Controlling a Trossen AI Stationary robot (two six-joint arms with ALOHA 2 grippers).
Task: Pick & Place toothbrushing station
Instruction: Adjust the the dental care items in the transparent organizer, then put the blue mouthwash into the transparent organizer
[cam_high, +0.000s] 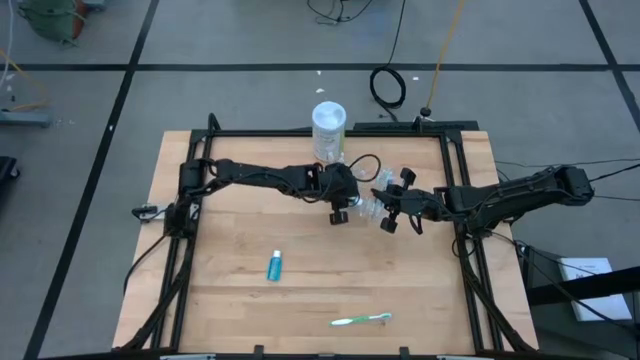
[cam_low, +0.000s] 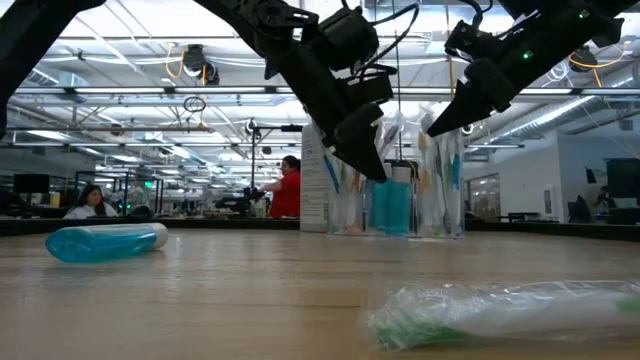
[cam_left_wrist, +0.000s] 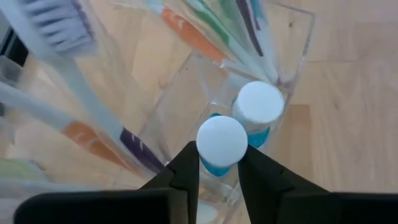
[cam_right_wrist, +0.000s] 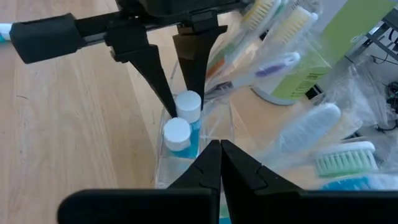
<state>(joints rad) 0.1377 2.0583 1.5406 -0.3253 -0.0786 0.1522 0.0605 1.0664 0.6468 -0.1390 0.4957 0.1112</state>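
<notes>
Jaws first: our left gripper (cam_left_wrist: 217, 177) had its two dark fingers narrowed around the white-capped blue tube (cam_left_wrist: 221, 144) standing in the toothbrushing station (cam_high: 370, 208), pinching it just below the cap; a second capped tube (cam_left_wrist: 259, 107) stood just beside it, touching or nearly so. We judged the grip was placed high because the clear walls leave only the tube's top exposed. The station sat upright toward the far middle of the bench (cam_high: 230, 300), toothbrushes leaning out of its slots. Our right gripper (cam_right_wrist: 220, 163) hung pressed together and holding nothing, just at the station's near wall, perhaps to steady it, though we could not tell whether it touched.

Room was tight here: both arms met over the station, the left fingers reaching down between brush handles and the clear partition. A white-lidded canister (cam_high: 329, 128) stood close behind, near the bench's far edge. Outward, a loose blue tube (cam_high: 274, 265) and a wrapped green toothbrush (cam_high: 361, 320) lay well apart, with open wood between them.
</notes>
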